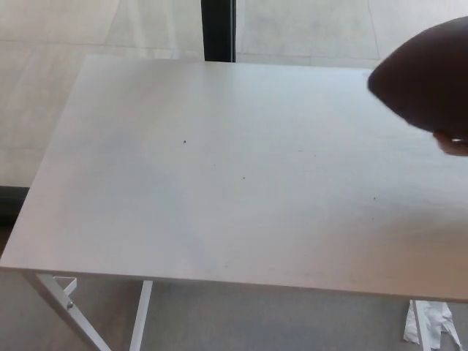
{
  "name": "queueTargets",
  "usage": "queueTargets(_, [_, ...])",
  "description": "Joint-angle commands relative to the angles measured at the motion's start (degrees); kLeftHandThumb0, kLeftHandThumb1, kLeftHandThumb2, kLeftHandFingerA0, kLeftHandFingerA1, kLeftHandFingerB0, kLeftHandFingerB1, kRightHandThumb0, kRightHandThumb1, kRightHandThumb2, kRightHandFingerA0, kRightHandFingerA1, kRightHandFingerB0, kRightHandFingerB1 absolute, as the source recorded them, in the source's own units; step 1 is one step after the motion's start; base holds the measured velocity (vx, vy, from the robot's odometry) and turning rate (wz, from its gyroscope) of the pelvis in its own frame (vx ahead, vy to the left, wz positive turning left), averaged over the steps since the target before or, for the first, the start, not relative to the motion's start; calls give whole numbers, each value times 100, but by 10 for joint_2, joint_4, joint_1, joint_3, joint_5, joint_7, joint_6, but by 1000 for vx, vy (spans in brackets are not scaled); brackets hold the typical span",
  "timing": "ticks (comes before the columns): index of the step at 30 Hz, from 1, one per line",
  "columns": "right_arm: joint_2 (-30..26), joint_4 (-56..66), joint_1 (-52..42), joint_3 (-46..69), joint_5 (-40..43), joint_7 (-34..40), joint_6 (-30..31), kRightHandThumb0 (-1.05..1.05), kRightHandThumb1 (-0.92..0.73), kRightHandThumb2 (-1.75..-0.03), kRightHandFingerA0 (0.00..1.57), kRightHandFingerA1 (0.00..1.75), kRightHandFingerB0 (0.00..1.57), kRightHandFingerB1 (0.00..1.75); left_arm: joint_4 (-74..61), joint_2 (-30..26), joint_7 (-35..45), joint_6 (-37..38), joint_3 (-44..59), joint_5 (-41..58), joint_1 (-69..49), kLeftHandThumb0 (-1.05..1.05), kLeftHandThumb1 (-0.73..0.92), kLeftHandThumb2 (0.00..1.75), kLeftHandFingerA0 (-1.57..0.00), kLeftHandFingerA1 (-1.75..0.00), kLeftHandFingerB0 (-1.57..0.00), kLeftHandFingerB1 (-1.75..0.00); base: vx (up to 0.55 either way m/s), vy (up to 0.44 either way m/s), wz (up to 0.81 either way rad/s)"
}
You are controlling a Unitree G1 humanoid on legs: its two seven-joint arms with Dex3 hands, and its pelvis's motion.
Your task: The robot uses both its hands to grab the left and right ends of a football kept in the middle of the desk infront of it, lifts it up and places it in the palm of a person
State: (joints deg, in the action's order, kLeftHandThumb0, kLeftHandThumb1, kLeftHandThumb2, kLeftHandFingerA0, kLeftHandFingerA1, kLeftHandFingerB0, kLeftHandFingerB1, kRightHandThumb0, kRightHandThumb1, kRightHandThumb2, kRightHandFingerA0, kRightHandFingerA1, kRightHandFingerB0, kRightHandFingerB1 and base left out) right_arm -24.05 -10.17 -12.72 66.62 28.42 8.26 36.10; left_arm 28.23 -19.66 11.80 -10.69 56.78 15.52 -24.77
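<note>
A dark brown football (pixel 428 77) shows at the right edge of the head view, cut off by the frame. It rests on a person's hand (pixel 453 142), of which only a few fingertips show under the ball. The ball is held above the right side of the white desk (pixel 219 175). Neither of my hands shows in the picture.
The desk's white metal leg (pixel 69 311) shows at the lower left. A dark vertical post (pixel 218 29) stands behind the desk's far edge. A crumpled white scrap (pixel 435 325) lies on the floor at the lower right.
</note>
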Motion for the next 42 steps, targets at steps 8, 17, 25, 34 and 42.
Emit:
queueTargets(8, [-64, -194, -41, -41, -26, -62, -55, -46, -74, -56, 30, 111, 17, 67, 174, -49, 60, 25, -185, -41, -34, -65, 63, 89, -30, -57, -15, -44, 0, 0, 0])
queueTargets(17, [-87, -240, -59, -102, -23, -157, -128, -51, -62, -85, 44, 92, 4, 49, 262, -82, 82, 65, -192, -21, -3, -67, 63, 91, -28, -57, -11, -43, 0, 0, 0])
queueTargets(25, [-114, -270, -90, -156, -40, -250, -163, -57, -53, -86, 40, 73, 13, 50, 210, -73, 79, 81, -213, -27, 1, -65, 62, 95, -54, -60, -31, -49, 0, 0, 0])
queueTargets(34, [-131, -318, -112, -220, -85, -269, -273, -56, -43, -83, 55, 82, 26, 53, 179, -78, 92, 88, -221, -24, -2, -58, 76, 63, -65, -47, -38, -36, 0, 0, 0])
queueTargets(42, [-146, -365, -97, -240, -83, -274, -286, -51, -60, -58, 54, 74, 21, 41, 170, -87, 80, 89, -235, -37, -4, -59, 61, 93, -59, -60, -35, -50, 0, 0, 0])
